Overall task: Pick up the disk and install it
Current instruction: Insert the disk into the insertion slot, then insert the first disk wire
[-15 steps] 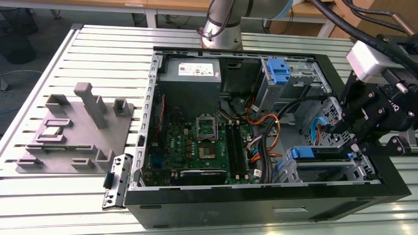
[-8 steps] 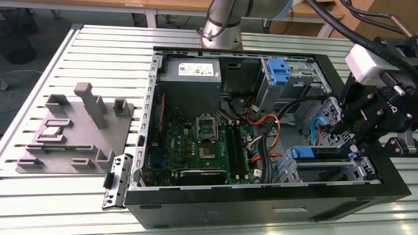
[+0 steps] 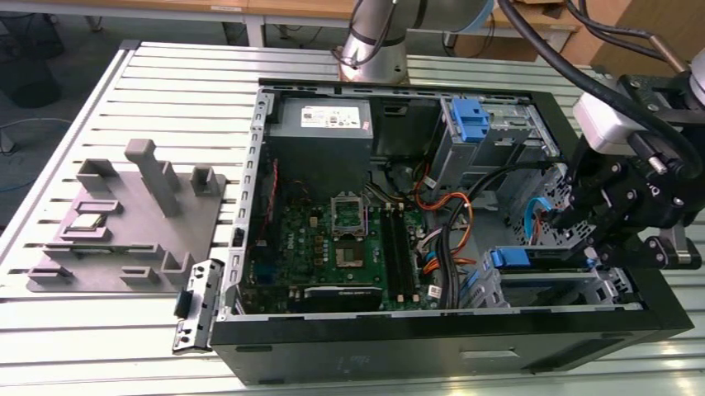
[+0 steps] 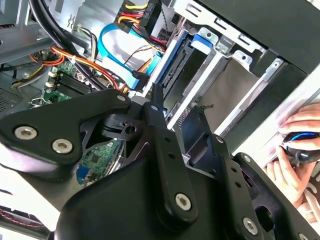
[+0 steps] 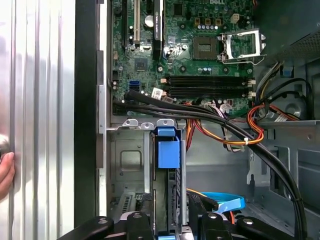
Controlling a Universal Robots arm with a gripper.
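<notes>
Disk [image 3: 529, 262] stands on edge in a slot of the metal drive cage [image 3: 551, 293], at the corner of the computer case [image 3: 441, 346] nearest the exterior view's right. Its blue rail tab [image 5: 167, 147] sits at the cage mouth, facing the motherboard [image 3: 330, 239].

The gripper [image 3: 600, 252] hangs directly over the cage, at the end of the disk away from the tab (whether it is clamped on the disk or clear of it I cannot tell).

Black, orange and yellow cables [image 5: 225, 125] cross just past the tab, and a light blue flat cable [image 5: 222, 202] curls beside the cage. Along the case's far wall are a grey power supply box [image 3: 322, 120] and a tall blue latch [image 3: 468, 120].

The case lies open on a slatted table [image 3: 177, 82], with a grey fixture [image 3: 121, 223] well apart on the exterior view's left. A person's hand [image 4: 295, 150] is just outside the case.
</notes>
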